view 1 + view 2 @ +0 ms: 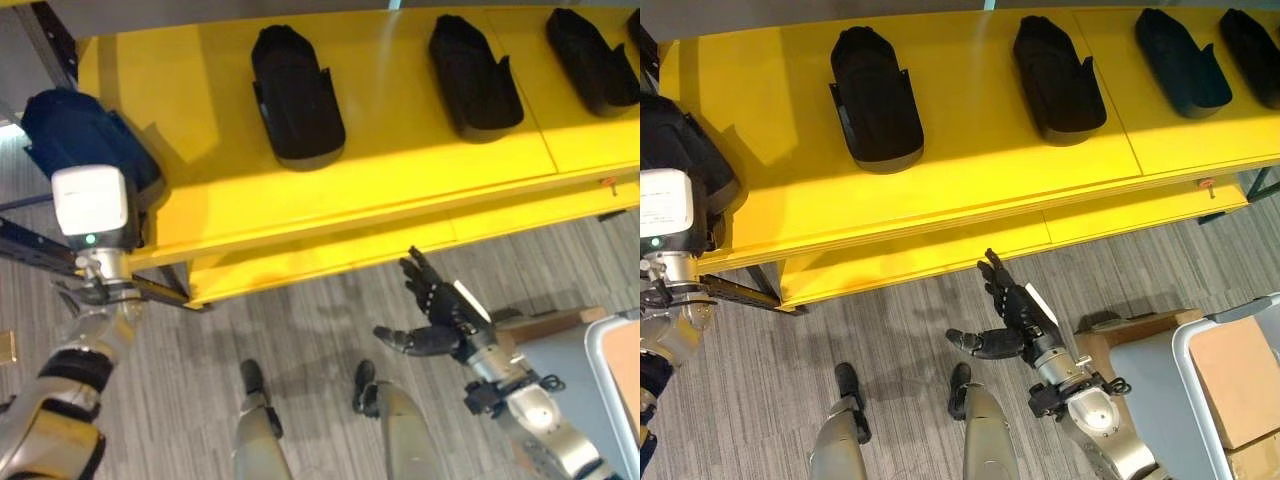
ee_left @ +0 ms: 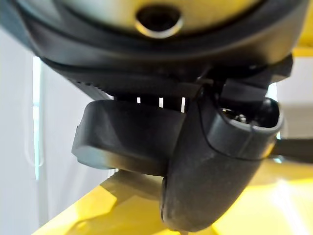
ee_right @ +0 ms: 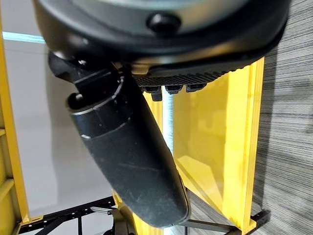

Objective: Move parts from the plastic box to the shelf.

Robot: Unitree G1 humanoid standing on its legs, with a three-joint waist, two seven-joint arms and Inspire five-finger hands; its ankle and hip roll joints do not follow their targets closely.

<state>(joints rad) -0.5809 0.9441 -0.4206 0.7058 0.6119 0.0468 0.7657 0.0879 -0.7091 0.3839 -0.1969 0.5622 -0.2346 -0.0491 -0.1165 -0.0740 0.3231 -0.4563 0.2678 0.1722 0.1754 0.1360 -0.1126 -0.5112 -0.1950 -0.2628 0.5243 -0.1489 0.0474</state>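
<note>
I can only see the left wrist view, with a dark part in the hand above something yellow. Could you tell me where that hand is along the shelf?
Observer: The left hand is at the left end of the shelf, holding its part over the corner of the top board.
Operator: Thank you. Are any other parts already up there?
Observer: Yes, four parts lie in a row on the top board. The nearest is to the right of your hand and apart from it.
Operator: And the right hand?
Observer: The right hand is open and empty. It is over the floor in front of the shelf, near the box.
</note>
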